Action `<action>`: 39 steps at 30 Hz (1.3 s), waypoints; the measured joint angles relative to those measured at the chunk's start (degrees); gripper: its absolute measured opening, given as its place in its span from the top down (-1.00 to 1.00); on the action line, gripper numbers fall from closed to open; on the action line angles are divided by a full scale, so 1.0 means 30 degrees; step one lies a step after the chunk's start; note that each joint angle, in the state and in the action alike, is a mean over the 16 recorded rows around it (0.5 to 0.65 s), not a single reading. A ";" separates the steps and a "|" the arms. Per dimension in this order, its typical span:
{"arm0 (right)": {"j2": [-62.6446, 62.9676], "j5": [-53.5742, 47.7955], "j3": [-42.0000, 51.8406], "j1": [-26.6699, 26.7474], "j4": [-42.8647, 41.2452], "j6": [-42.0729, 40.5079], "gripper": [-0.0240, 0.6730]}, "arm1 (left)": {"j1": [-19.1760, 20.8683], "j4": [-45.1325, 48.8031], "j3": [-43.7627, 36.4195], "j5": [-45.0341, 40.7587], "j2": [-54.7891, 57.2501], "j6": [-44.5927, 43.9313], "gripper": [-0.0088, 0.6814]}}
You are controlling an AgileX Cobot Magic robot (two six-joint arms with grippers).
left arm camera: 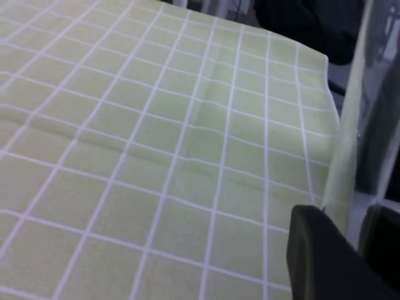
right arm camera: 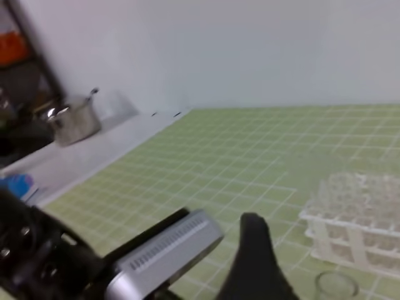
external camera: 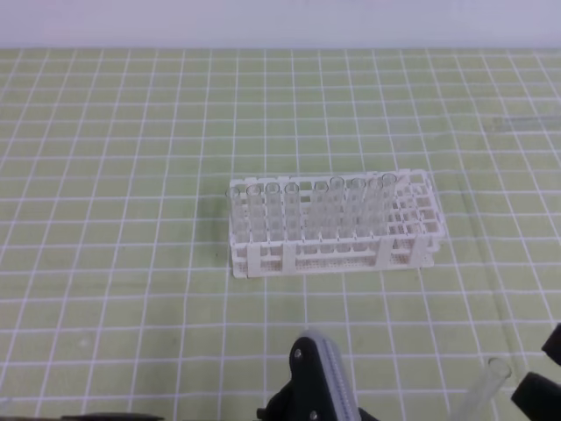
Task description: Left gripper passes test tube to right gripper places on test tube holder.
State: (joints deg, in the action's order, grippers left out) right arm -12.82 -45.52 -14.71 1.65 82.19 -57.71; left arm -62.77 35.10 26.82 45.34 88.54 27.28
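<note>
The white test tube holder stands mid-table with several clear tubes in its front row; the right wrist view shows it too. The test tube hangs slanted at the bottom right, open rim towards the holder. In the left wrist view the tube runs up the right side and passes between the black fingers of my left gripper, which is shut on it. The grey left arm sits at bottom centre. My right gripper shows only as dark edges beside the tube. In the right wrist view one right finger shows left of the tube's rim, apart from it.
A green grid cloth covers the table. Its edge drops off to dark space in the left wrist view. A metal pot and a blue item sit beyond the cloth on a white ledge.
</note>
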 joint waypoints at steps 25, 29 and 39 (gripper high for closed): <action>-0.4305 -0.2240 -0.0241 0.0000 0.2411 -0.6701 -0.29 | 0.0000 -0.1475 0.1617 0.2658 0.1902 -0.1252 0.78; -0.4397 -0.2079 -0.0241 0.0000 0.2242 -0.6874 -0.18 | 0.0004 -0.1427 0.2004 0.3009 0.2301 -0.1185 0.79; -0.4408 -0.1568 -0.0241 0.0000 0.1697 -0.7047 0.27 | 0.0022 -0.1515 0.2587 0.3206 0.2573 -0.1335 0.83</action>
State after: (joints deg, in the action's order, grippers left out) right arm -26.05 -50.22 -15.44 1.65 87.28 -78.85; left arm -62.70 30.56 34.58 54.96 96.26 23.27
